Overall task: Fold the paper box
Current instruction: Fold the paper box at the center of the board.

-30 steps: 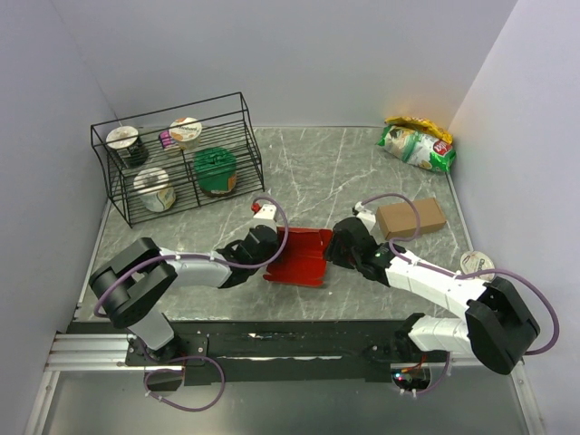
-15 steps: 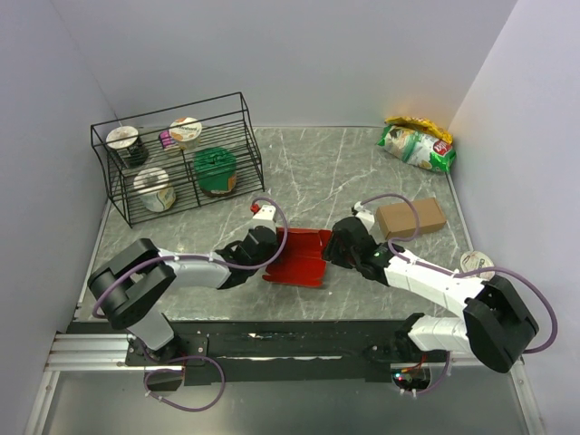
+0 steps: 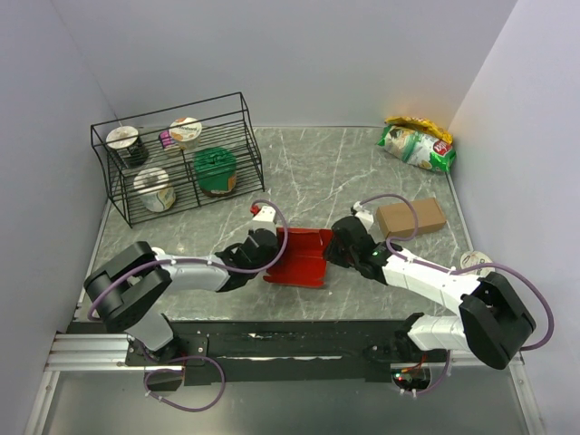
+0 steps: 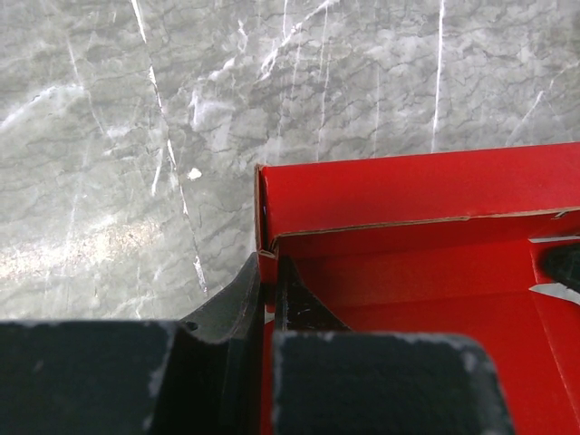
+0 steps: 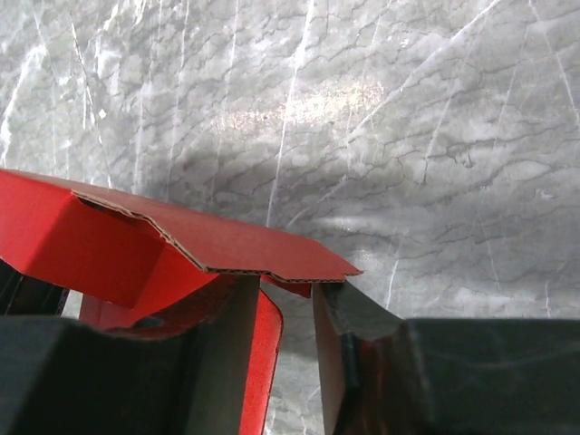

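Fingers first, from the overhead camera: my left gripper sits at the left edge of the paper box and my right gripper at its right edge. The red box lies on the table near the middle, between the two arms. Against the frames from a second back, the box has not moved that I can see. The left wrist has crept slightly nearer and the right arm looks almost as it was. The brown carton lies just beyond the right arm, apart from the red box. On the left wrist camera the fingers are clenched on the box's left wall, close to its far corner, with the card pinched thin between them and the wall standing upright. On the right wrist camera the fingers straddle the right wall under an overhanging flap. They have been drawing together over the last second, yet I can see a sliver of table between the card and the right finger, so I read them as not yet clamped. My judgement is that the left side is anchoring the box while the right takes hold of the opposite wall, so the fold on that side is about to begin rather than done.
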Controlling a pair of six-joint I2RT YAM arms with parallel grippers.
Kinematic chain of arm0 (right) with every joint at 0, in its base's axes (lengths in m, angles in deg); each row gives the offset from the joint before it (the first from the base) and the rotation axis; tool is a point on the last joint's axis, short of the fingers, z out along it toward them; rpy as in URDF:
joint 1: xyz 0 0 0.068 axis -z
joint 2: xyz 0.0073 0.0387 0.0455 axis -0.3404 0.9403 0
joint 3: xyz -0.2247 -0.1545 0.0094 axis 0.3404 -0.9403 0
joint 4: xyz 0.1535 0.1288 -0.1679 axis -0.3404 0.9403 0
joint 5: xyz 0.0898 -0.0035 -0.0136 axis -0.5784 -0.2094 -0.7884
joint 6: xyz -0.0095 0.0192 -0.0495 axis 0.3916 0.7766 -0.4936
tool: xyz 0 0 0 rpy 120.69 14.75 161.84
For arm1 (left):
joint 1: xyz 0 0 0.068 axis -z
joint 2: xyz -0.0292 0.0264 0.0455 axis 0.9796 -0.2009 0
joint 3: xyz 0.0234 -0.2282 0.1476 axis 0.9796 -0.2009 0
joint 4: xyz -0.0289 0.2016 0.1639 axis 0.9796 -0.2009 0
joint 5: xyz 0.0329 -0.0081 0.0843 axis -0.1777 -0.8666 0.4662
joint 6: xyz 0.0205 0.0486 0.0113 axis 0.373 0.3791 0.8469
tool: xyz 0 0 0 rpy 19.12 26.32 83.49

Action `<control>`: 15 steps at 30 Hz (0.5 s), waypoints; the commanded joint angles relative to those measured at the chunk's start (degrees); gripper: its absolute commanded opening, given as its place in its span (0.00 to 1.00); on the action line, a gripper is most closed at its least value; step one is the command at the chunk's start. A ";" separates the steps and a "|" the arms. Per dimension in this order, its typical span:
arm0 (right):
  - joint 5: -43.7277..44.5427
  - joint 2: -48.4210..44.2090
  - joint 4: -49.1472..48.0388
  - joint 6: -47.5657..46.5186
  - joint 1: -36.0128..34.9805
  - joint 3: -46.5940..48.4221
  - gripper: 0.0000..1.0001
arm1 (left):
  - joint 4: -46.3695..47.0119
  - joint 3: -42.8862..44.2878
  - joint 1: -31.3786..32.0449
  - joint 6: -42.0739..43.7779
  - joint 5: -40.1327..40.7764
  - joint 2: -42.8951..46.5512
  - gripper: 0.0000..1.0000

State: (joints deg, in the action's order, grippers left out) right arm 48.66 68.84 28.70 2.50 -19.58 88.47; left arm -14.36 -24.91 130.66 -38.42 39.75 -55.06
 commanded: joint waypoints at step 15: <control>2.31 4.89 -1.40 0.39 -0.77 3.49 0.09 | -3.59 5.63 6.11 2.91 5.89 -3.67 0.01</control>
State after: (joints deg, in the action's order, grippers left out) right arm 49.05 72.75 28.76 2.52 -19.60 88.61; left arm -18.21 -22.55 135.45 -36.48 45.63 -57.90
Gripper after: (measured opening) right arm 0.100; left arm 0.077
